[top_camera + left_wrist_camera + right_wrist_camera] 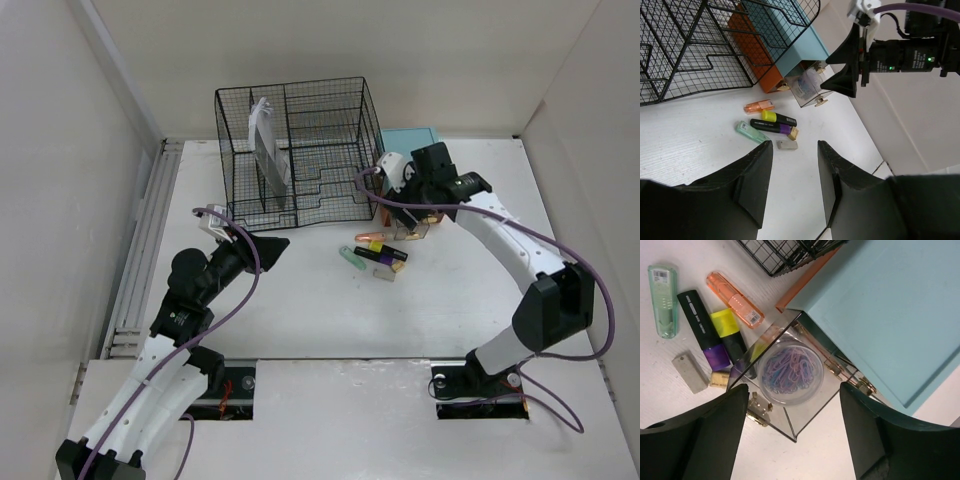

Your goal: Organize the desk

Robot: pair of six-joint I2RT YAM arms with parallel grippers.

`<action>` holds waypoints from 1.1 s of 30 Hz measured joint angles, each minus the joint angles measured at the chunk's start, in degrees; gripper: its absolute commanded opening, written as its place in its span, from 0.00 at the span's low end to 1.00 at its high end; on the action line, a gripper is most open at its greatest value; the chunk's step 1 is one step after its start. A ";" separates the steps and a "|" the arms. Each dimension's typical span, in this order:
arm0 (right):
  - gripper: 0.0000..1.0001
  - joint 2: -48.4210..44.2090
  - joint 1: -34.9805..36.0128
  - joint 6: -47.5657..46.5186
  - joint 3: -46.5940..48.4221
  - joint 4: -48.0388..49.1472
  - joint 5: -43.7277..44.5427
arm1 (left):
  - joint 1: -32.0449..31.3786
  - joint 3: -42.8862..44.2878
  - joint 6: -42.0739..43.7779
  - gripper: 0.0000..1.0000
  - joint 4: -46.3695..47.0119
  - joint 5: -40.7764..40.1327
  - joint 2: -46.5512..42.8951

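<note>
- Table (320, 320), the desk to be organized, lay white and walled, spreading from the arm bases outward. Its loose clutter sat right of centre.
- Left pincer (795, 150) hovered low over bare surface with its jaws partly open and nothing between them. It was aimed toward the pens, probably waiting its turn.
- Beyond it a small heap lay close together: a mint highlighter (662, 300), a purple-tipped black marker (702, 330), a yellow-capped marker (730, 335), an orange highlighter (735, 299), a grey block (689, 372) and a tan cork-like bit (719, 379). These looked like the items left to put away.
- Just past them a clear drawer (790, 425) stood out from the teal box (890, 310), with a round tub of paper clips (790, 370) inside.
- Right pincer (792, 390) hung over that drawer, jaws wide and gripping nothing. It seemed poised either to load the drawer or to push it home.
- Farthest back, the black wire rack (295, 150) held a grey folder (268, 150) upright in a left slot.
</note>
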 measured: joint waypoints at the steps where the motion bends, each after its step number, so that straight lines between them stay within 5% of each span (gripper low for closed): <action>1: 0.60 -0.70 0.02 -0.02 -0.04 0.15 -0.15 | 0.00 0.00 0.00 0.38 0.02 0.00 0.00; 5: 0.00 -4.39 -0.31 -0.61 -1.09 1.38 -2.32 | 0.00 0.00 0.00 0.38 0.00 0.00 0.00; 13: 0.00 -7.87 -3.69 -15.78 -1.79 -7.06 -18.36 | 0.02 0.00 -0.02 0.37 0.02 0.00 0.00; 20: 0.00 -3.26 -4.90 -26.60 -1.79 -16.61 -21.14 | 0.00 -0.09 0.00 0.37 0.04 0.00 0.00; 27: 0.00 2.89 -5.09 -22.69 -5.57 -10.32 -16.90 | 0.00 -0.31 0.00 0.37 0.02 0.00 -0.04; 33: 0.00 4.17 -3.80 -15.52 -11.39 5.05 -8.22 | 0.00 -0.39 -0.07 0.37 0.04 0.00 -0.15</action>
